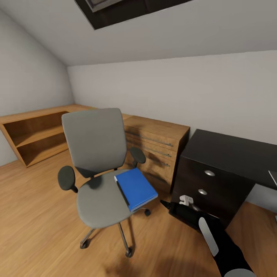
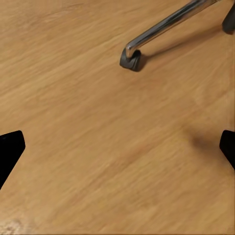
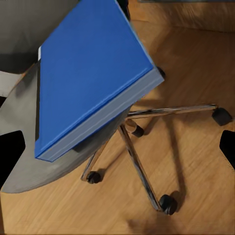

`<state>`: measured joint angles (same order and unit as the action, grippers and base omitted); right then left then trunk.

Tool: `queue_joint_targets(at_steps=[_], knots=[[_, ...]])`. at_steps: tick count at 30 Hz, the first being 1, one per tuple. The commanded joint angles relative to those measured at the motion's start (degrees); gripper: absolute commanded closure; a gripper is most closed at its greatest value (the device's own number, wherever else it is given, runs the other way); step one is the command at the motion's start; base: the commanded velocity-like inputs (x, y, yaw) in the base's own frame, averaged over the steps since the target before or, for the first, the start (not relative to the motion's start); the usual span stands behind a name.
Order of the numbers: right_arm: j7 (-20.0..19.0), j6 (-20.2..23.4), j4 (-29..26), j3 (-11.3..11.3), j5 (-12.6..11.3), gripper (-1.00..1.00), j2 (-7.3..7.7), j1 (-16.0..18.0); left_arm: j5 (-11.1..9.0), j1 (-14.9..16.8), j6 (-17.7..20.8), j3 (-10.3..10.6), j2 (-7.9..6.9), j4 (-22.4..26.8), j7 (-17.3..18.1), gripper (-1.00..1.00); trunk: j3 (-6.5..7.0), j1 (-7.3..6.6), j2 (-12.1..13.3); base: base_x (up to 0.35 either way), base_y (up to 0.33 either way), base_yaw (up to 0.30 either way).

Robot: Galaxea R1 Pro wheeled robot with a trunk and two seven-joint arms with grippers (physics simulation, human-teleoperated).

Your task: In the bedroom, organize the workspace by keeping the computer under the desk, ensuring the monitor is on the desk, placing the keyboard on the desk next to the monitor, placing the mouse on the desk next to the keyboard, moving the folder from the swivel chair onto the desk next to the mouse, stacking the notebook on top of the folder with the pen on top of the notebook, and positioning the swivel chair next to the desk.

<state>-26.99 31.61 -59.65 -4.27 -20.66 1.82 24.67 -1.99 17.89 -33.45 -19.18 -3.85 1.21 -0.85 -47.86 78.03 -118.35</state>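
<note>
The grey swivel chair (image 1: 96, 169) stands on the wood floor in front of me, turned away from the desk (image 1: 231, 152). On the right side of its seat lies the blue folder (image 1: 135, 187), one corner hanging over the seat edge. In the head view my right gripper (image 1: 171, 206) reaches in low from the right, just short of that corner. The right wrist view looks down on the folder (image 3: 88, 73) and the chrome chair base (image 3: 142, 166); the right gripper (image 3: 117, 149) is open and empty. My left gripper (image 2: 117, 147) hangs open over bare floor near a chair caster (image 2: 131, 59).
The desk's dark drawer unit (image 1: 209, 184) stands close behind my right arm. A light-wood dresser (image 1: 157, 148) sits between chair and desk against the wall. A low wooden shelf (image 1: 34, 134) runs along the left wall. Open floor lies left of and in front of the chair.
</note>
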Motion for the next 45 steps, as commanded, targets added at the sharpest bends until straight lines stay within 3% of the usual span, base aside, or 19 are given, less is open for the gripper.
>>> queue_joint_targets(at_steps=[1,19,26,35,45], knots=[[-0.07,0.46,-0.03,-0.11,-0.34,-1.00,0.00,0.03,-0.19,0.04,-0.20,0.19,-0.01,-0.07,-0.10,-1.00,-0.05,0.02,-0.02,0.303,0.000,0.000],[-0.13,0.80,-0.12,-1.18,-0.43,-1.00,0.78,0.03,-0.14,0.04,-0.14,0.20,-0.01,-0.07,-0.11,-1.00,-0.06,0.02,-0.02,0.090,0.000,0.000],[-0.11,0.41,-0.12,-1.40,-0.39,-1.00,0.79,0.03,-0.14,0.04,-0.21,0.20,0.00,-0.07,-0.06,-1.00,-0.07,0.02,-0.02,0.000,-0.001,0.246],[-0.23,0.21,-0.03,-3.62,-0.25,-1.00,1.21,0.03,-0.12,0.04,-0.40,0.20,0.07,-0.07,-0.07,-1.00,-0.07,0.02,-0.02,0.000,-0.177,0.100],[-0.01,-2.42,1.67,-4.30,-0.25,-1.00,1.32,0.03,-0.18,0.04,-0.21,0.20,-0.03,-0.07,-0.08,-1.00,-0.07,0.02,-0.02,0.000,-0.048,0.008]])
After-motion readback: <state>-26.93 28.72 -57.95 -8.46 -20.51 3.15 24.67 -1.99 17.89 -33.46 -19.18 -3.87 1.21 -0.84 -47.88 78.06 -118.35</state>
